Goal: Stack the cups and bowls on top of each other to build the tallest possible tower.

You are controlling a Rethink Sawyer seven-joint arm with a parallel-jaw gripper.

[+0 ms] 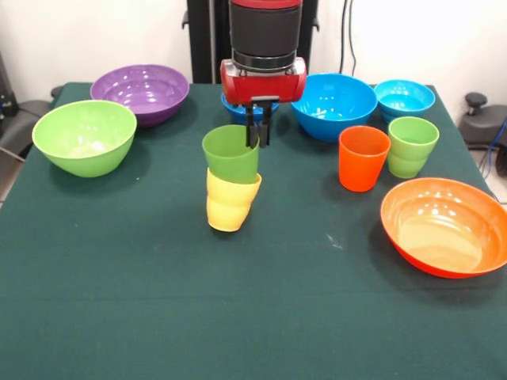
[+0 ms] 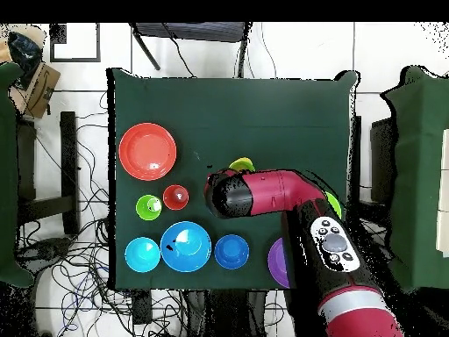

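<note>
Dark green cloth covers the table [image 1: 158, 317], with a pale wall seen behind it in the front view. Near the middle of the cloth, a green cup [image 1: 230, 153] is seen sitting in the mouth of a yellow cup [image 1: 231, 203] with a stepped waist; the pair leans slightly, and only the yellow cup touches the cloth. The gripper [image 1: 257, 127] of the red and black arm [image 1: 264, 39] is brought straight down at the green cup's far rim, at about two o'clock from the cup's centre. Its dark fingers are held narrowly together at that rim, apparently pinching the wall, though the contact is not shown clearly. From the stacked pair, in the front view, an orange cup [image 1: 363, 158] is placed at about three o'clock, with a light green cup [image 1: 411, 146] just beside it further out. A large orange bowl [image 1: 444, 226] lies at about four o'clock, near the table's edge. A large blue bowl [image 1: 334, 105] is found at about one o'clock, with a smaller turquoise bowl [image 1: 404, 99] beside it toward the corner. A dark blue bowl [image 1: 234, 107] is mostly hidden behind the gripper at twelve o'clock. A purple bowl [image 1: 140, 93] is set at about eleven o'clock, and a lime green bowl [image 1: 84, 136] at about ten o'clock. All the bowls stand apart, open side up.
</note>
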